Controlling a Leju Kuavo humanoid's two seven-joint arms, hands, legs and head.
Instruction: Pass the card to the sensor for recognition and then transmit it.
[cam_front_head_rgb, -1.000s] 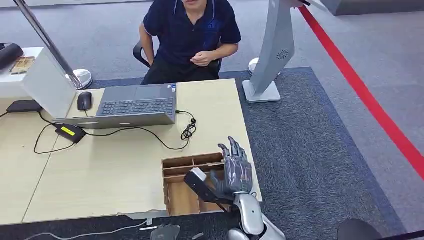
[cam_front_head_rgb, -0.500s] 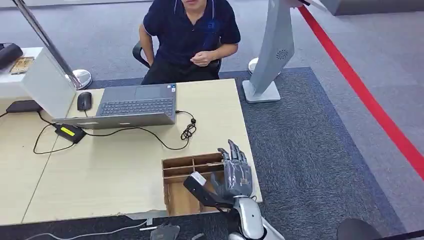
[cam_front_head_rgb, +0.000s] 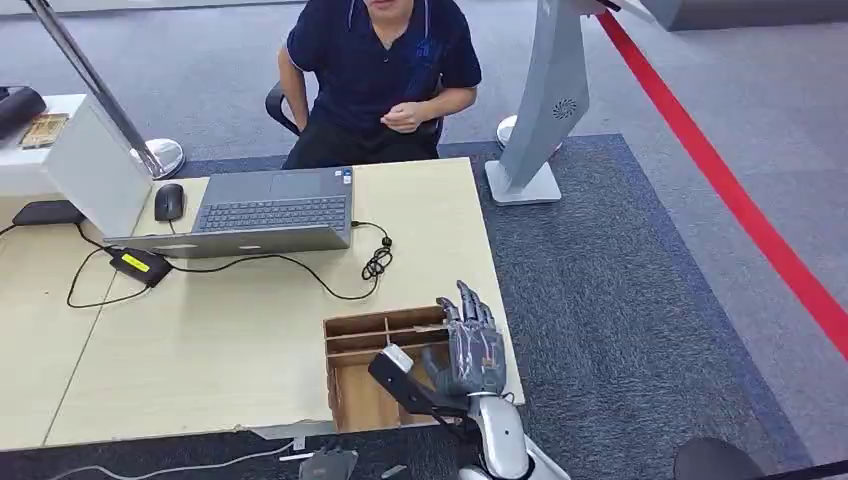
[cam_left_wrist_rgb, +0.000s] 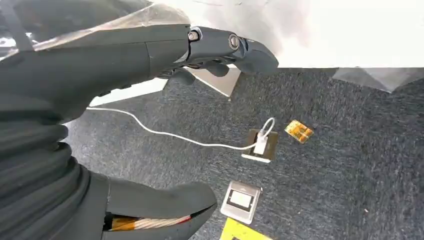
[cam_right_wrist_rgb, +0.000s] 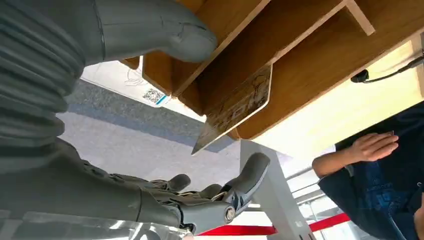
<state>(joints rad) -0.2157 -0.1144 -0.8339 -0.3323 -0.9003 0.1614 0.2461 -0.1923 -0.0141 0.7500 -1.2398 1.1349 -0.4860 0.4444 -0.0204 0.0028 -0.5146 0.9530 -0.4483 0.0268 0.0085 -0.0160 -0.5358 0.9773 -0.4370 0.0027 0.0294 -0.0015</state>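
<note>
Wooden organizer (cam_right_wrist_rgb: 310, 55) holds card (cam_right_wrist_rgb: 235, 107) in its slot.

The surface (cam_front_head_rgb: 230, 340) is smooth, pale wood with a matt look, and the box (cam_front_head_rgb: 375, 345) on it is darker, plain brown wood. The right robot hand (cam_front_head_rgb: 470, 345) looks like dark grey plastic with a soft shine, and its arm is smooth silver metal. The floor (cam_front_head_rgb: 620, 300) is rough dark carpet, and the laptop (cam_front_head_rgb: 270, 210) is matt grey.
</note>
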